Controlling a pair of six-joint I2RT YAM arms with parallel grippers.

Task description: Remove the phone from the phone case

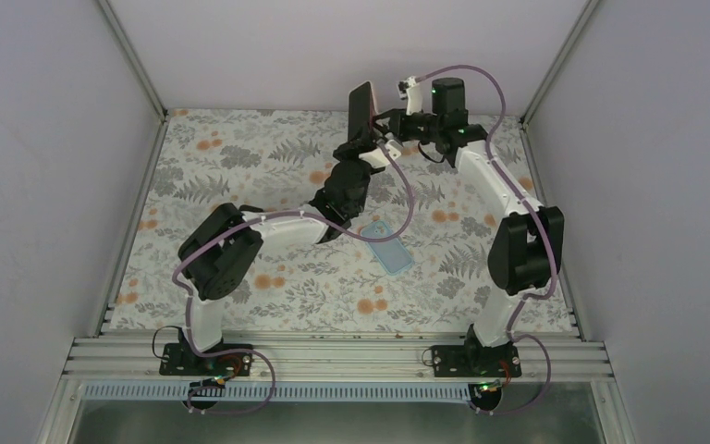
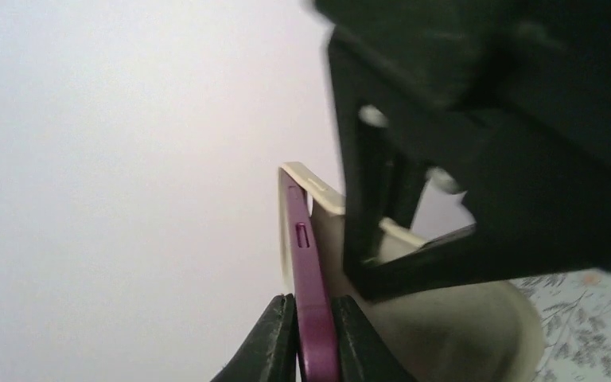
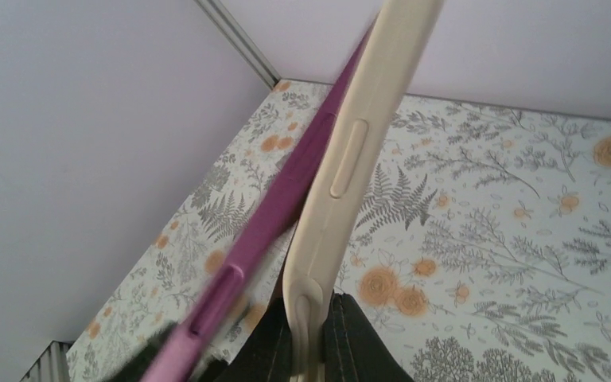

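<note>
Overhead: phone [image 1: 361, 109] raised above far surface [image 1: 240, 176], between both arms. Left wrist: left pincer [image 2: 316, 342] clenched on phone edge, case [image 2: 437, 334] splayed beside. Right wrist: right pincer [image 3: 312, 338] clenched on case rim. Risk: thin edge grips; phone may slip and drop.
</note>
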